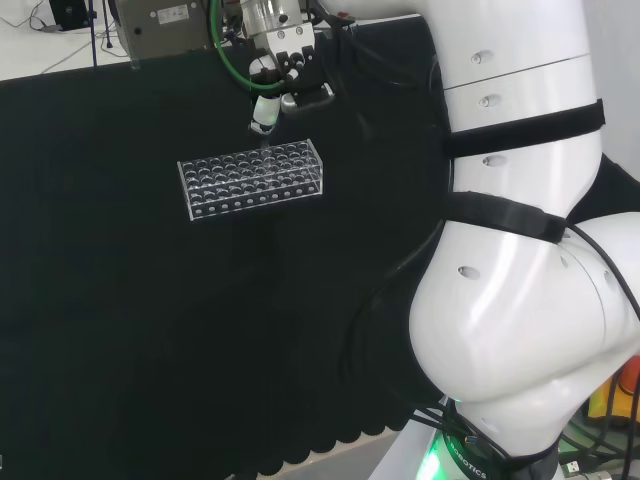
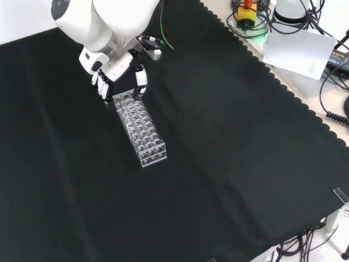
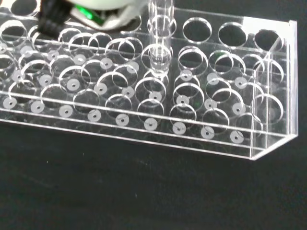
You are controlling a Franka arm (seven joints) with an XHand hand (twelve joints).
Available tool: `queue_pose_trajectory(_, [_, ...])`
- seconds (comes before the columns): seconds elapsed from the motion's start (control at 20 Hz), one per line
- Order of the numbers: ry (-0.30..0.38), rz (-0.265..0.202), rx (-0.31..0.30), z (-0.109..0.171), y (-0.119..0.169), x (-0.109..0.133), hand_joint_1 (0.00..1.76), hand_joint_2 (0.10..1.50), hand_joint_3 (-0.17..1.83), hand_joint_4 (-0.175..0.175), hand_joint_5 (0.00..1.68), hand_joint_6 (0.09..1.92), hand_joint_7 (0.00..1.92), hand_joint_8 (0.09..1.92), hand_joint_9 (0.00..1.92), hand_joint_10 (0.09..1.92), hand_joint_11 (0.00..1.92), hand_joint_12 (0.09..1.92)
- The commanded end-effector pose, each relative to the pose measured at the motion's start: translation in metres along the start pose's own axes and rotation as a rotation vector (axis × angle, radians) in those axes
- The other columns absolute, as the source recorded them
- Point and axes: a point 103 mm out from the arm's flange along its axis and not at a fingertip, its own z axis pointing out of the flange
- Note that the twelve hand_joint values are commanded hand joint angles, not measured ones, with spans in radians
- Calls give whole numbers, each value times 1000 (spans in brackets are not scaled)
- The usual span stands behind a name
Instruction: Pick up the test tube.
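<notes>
A clear test tube rack [image 1: 252, 178] with many round holes lies on the black cloth. In the front view the rack [image 2: 140, 128] runs lengthwise toward the camera. The hand [image 1: 281, 62] hangs over the rack's far edge near its right end in the head view, fingers pointing down. In the front view the hand [image 2: 117, 70] is over the rack's far end. In the wrist view a clear test tube [image 3: 159, 38] stands upright, its round bottom down at the bottom plate of the rack [image 3: 268, 96]. Its upper part runs up beside the blurred hand [image 3: 96, 12], whose fingers are curled on it.
The arm's white links [image 1: 520, 250] fill the right of the head view. Cables, a paper sheet [image 2: 297, 49] and gear lie beyond the cloth's scalloped edge at the front view's top right. Black cloth stretches wide around the rack.
</notes>
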Motion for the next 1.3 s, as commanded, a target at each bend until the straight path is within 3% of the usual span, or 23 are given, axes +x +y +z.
queue_pose_trajectory(0.05, [-11, 11, -26, 4, 9, 2, 982, 627, 666, -147, 554, 605, 805, 802, 723, 745, 437, 1413])
queue_pose_trajectory(0.45, [-35, 21, -81, 3, 21, 8, 1049, 614, 725, -175, 756, 697, 1076, 769, 916, 654, 550, 1353])
queue_pose_trajectory(0.55, [-43, 23, -102, 2, 22, 8, 1063, 615, 734, -175, 873, 674, 1161, 737, 982, 620, 585, 1337])
queue_pose_trajectory(0.65, [-55, 28, -124, 1, 23, 9, 1127, 782, 482, -136, 1050, 744, 1286, 687, 1081, 577, 641, 1314])
queue_pose_trajectory(0.75, [-87, 32, -144, -1, 24, 10, 1207, 858, 327, -155, 1151, 697, 1317, 644, 1176, 520, 696, 1275])
queue_pose_trajectory(0.9, [-115, 35, -177, -4, 25, 15, 1290, 805, 390, -173, 1225, 620, 1288, 621, 1283, 441, 756, 1228])
queue_pose_trajectory(1.05, [-109, 34, -213, -9, 25, 17, 1313, 663, 621, -175, 1289, 555, 1344, 613, 1383, 409, 823, 1195])
queue_pose_trajectory(1.3, [-108, 25, -212, -16, 28, 19, 1427, 648, 591, -175, 1304, 437, 1414, 706, 1456, 127, 887, 1166])
